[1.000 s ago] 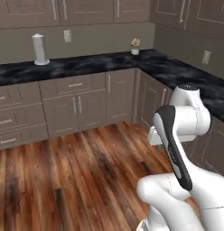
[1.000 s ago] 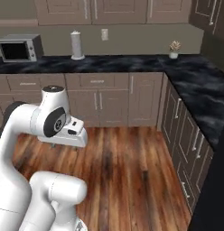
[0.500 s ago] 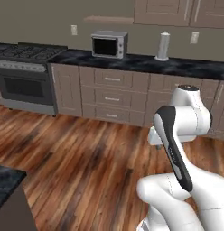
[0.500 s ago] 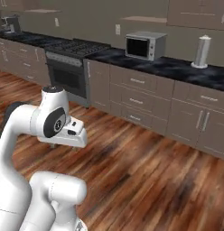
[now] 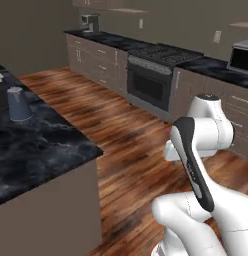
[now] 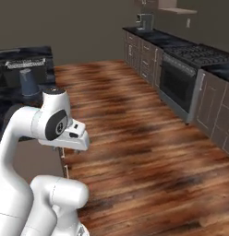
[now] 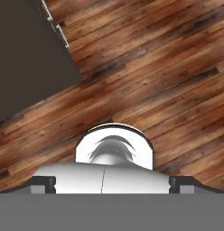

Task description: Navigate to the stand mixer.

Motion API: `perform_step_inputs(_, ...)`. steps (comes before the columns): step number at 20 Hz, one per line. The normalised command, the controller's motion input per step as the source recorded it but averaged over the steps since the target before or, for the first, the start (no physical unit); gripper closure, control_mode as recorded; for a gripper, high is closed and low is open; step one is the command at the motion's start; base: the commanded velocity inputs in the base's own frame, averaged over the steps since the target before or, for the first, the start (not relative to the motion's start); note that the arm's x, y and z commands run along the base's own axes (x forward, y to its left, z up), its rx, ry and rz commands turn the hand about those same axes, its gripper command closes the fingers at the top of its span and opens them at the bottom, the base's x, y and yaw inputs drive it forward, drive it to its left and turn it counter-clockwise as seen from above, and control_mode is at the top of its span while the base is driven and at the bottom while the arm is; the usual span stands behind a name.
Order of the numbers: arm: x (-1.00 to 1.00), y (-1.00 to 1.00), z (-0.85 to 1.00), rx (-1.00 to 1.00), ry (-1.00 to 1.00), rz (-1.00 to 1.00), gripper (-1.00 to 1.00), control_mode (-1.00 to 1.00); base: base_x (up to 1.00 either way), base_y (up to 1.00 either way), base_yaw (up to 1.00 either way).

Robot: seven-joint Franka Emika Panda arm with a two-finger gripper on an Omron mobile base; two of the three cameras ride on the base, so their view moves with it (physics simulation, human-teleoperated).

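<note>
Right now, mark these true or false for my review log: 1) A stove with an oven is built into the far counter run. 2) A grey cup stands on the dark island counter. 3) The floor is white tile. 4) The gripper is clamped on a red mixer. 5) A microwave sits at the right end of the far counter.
1) True: the stove sits in the far counter, its oven door below.
2) True: the grey cup stands on the island counter.
3) False: the floor is brown wood planks.
4) False: the hand view looks down at bare floor; no mixer is held.
5) True: the microwave shows at the left base view's right edge.
</note>
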Motion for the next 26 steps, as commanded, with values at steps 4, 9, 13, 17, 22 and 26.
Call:
perform_step_inputs(4,0.00,0.00,0.00,0.00,0.00,0.00,-1.00,1.00,0.42,0.00,0.91)
perform_step_inputs(9,0.00,0.00,0.00,0.00,0.00,0.00,-1.00,1.00,0.58,-0.06,0.86)
perform_step_inputs(13,0.00,0.00,0.00,0.00,0.00,0.00,-1.00,1.00,0.59,-0.13,0.83)
perform_step_inputs(17,0.00,0.00,0.00,0.00,0.00,0.00,-1.00,1.00,0.50,-0.16,0.80)
perform_step_inputs(22,0.00,0.00,0.00,0.00,0.00,0.00,-1.00,1.00,0.29,-0.20,0.73)
perform_step_inputs(26,0.00,0.00,0.00,0.00,0.00,0.00,-1.00,1.00,0.33,-0.05,0.78)
